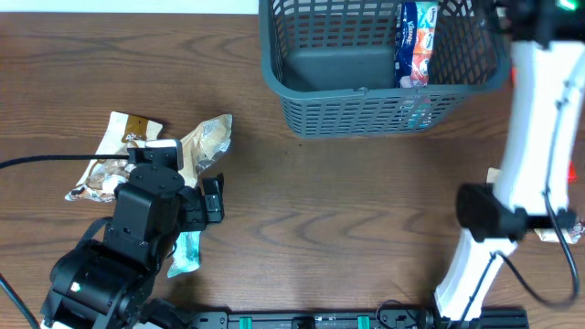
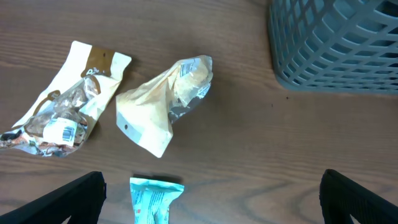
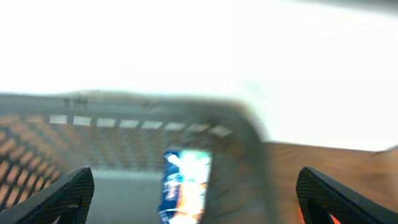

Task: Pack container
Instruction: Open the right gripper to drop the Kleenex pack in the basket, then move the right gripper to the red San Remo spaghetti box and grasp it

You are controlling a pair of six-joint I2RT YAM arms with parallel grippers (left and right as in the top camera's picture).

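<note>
Grey-blue lattice container (image 1: 366,110) sits at the table's far edge, a blue-orange packet (image 1: 416,41) propped upright against its right wall under the right gripper (image 3: 196,186), fingers wide and empty; a careless lift could topple it. The left gripper (image 2: 211,183), equally wide over crowded packets (image 2: 165,102) near the left edge, may pinch two.

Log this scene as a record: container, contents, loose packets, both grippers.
container: grey-blue basket, far side of table
inside: one blue-orange packet, standing on end
on table: beige packet, brown-white packet, teal packet
left gripper: open, over the loose packets, empty
right gripper: open, over the basket, empty
</note>
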